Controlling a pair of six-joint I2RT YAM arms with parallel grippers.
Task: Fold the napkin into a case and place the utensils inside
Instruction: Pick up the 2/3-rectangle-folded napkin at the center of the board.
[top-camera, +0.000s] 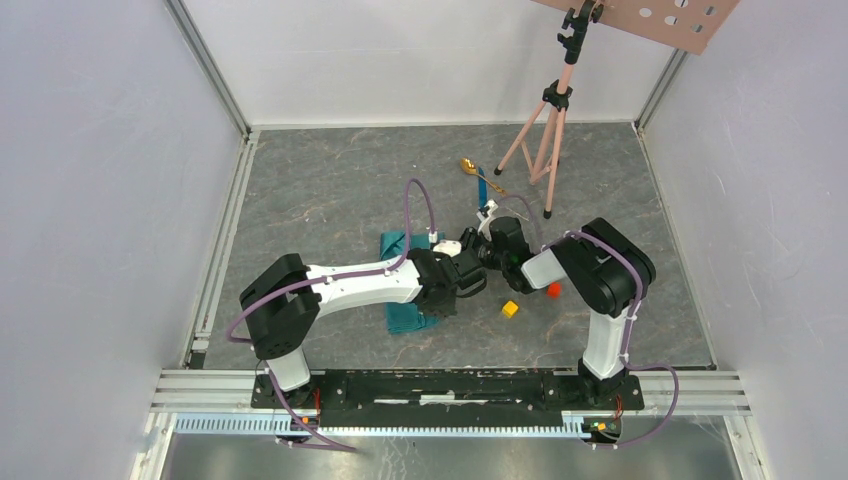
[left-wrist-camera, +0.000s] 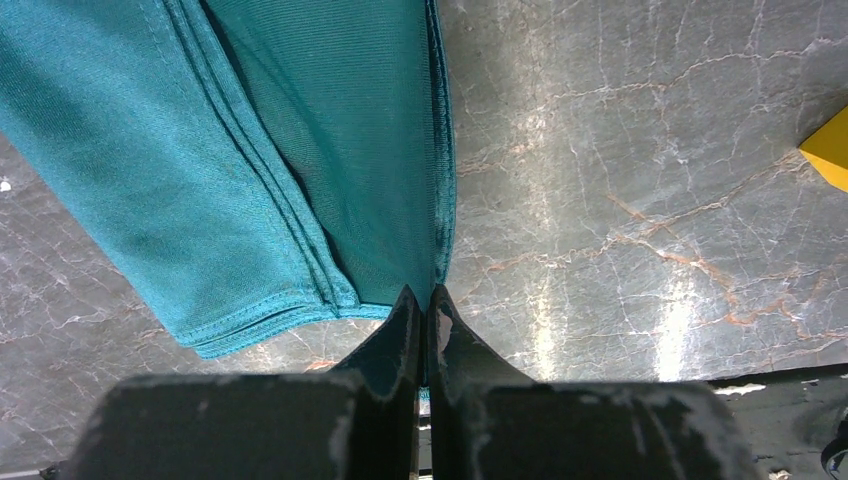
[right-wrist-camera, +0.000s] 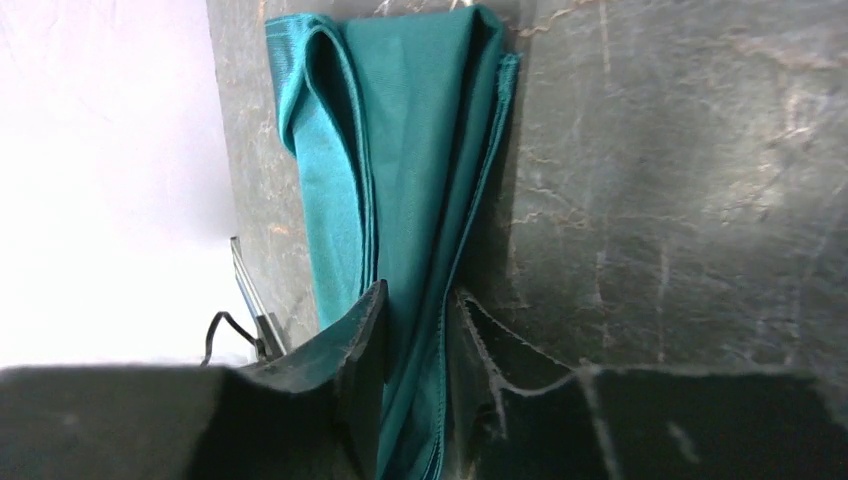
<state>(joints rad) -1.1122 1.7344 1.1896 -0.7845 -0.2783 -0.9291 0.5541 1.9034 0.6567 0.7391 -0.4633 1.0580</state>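
The teal-green napkin (top-camera: 405, 318) lies folded into a narrow long bundle on the grey table, partly hidden under my left arm. My left gripper (top-camera: 447, 290) is shut on a corner of the napkin's top layer (left-wrist-camera: 340, 150), with the cloth pinched at its tips (left-wrist-camera: 426, 297). My right gripper (top-camera: 470, 250) is closing on the napkin's hemmed edge (right-wrist-camera: 400, 150), and the cloth runs between its fingers (right-wrist-camera: 415, 335). The gold spoon (top-camera: 468, 166) and the blue knife-like stick (top-camera: 484, 187) lie together at the back, apart from both grippers.
A yellow cube (top-camera: 510, 309) and a red cube (top-camera: 553, 290) sit right of the grippers; the yellow one also shows in the left wrist view (left-wrist-camera: 830, 150). A pink tripod (top-camera: 548, 130) stands at the back right. White walls enclose the table.
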